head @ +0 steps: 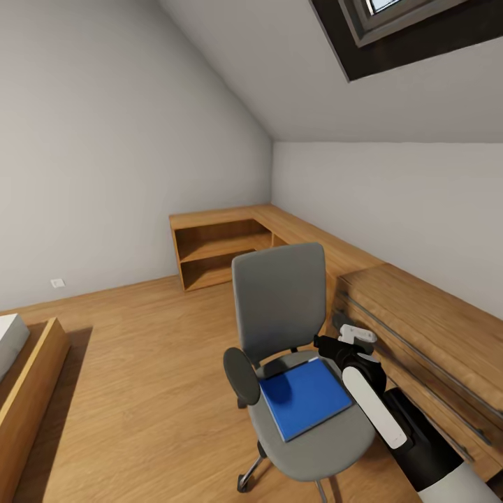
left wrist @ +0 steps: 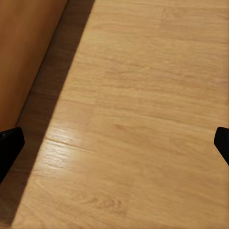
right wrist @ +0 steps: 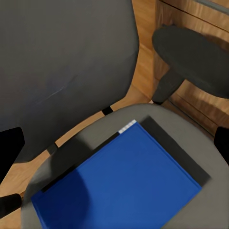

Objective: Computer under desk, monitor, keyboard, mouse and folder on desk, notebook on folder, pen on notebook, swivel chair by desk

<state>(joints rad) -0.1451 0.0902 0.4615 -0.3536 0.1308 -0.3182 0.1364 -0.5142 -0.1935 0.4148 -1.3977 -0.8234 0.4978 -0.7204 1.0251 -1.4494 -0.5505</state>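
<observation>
Folder [head: 304,396] flat on swivel chair [head: 281,300] seat — right gripper [head: 334,344] above, open-jawed

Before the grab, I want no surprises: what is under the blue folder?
The folder lies flat on the swivel chair's grey seat, which shows around it. Anything directly beneath the folder is covered and cannot be seen.

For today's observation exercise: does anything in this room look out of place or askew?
Yes. A blue folder lies on the seat of the swivel chair rather than on any work surface, turned at an angle to the seat. The right end effector hovers above it, fingers spread. Nothing looks spilled or damaged.
</observation>
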